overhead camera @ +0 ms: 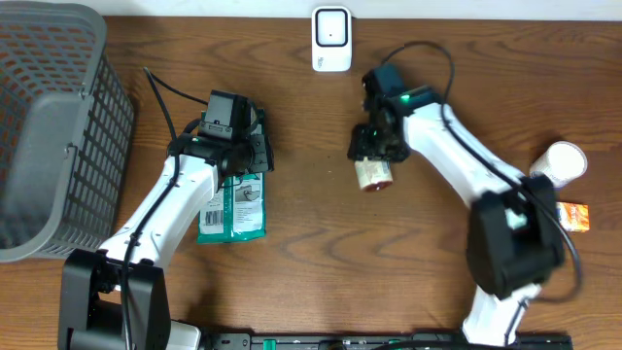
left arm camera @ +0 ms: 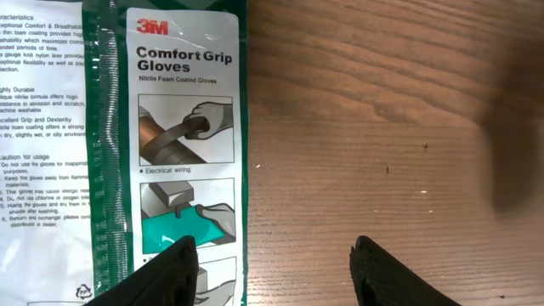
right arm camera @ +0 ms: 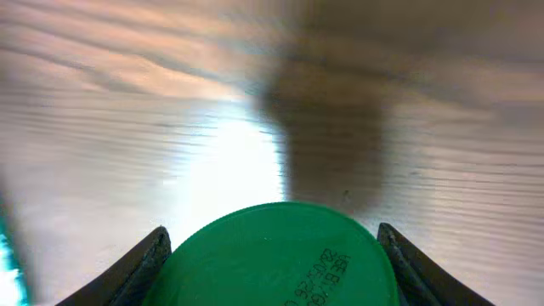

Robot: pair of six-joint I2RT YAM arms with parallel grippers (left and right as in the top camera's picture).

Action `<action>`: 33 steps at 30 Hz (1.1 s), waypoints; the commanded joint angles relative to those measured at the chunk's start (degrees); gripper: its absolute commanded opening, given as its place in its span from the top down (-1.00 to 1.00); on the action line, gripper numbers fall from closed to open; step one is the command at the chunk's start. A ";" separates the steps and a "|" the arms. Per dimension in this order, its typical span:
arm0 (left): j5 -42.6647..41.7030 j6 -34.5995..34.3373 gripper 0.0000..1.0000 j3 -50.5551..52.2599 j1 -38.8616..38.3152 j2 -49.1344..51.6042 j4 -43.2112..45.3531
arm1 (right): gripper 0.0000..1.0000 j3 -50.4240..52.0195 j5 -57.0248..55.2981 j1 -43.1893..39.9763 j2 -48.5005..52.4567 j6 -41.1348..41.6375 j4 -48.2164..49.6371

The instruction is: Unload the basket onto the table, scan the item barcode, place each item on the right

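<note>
Green-lidded jar [right arm camera: 280,255] is pinched by the right gripper [right arm camera: 272,233] near the white scanner [overhead camera: 331,39], on its robot side, while the left gripper [left arm camera: 274,248] is held spread over a glove packet [left arm camera: 183,127] left of the scanner.

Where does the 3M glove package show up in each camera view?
Overhead: the glove package lies left of centre, partly under the left gripper.
Left wrist: it covers the left side.
Right wrist: not clearly in it; the green-lidded jar fills the foreground.
Shared landmark: the brown wood table.
</note>
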State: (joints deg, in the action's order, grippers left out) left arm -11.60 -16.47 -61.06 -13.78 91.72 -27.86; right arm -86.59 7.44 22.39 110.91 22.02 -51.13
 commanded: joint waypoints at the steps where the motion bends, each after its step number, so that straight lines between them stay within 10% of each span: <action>1: 1.20 0.33 -0.15 0.85 -0.13 0.39 -0.02 | 0.27 -2.97 -3.65 2.08 -10.27 -1.55 0.11; 13: 2.05 0.33 -0.16 0.85 -0.13 0.39 0.22 | 0.42 4.61 -30.10 16.90 -22.64 7.43 6.84; 29: 2.03 0.31 -0.15 0.85 -0.13 0.39 4.28 | 0.85 37.51 -46.03 19.91 -21.62 4.55 60.70; 33: 2.03 0.31 -0.15 0.85 -0.13 0.39 4.39 | 0.42 40.19 -46.05 19.91 -19.02 -4.44 69.83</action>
State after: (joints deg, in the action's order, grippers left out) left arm -10.15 -16.49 -61.04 -13.78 91.72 -23.57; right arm -47.33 -35.57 41.93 90.13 24.84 16.36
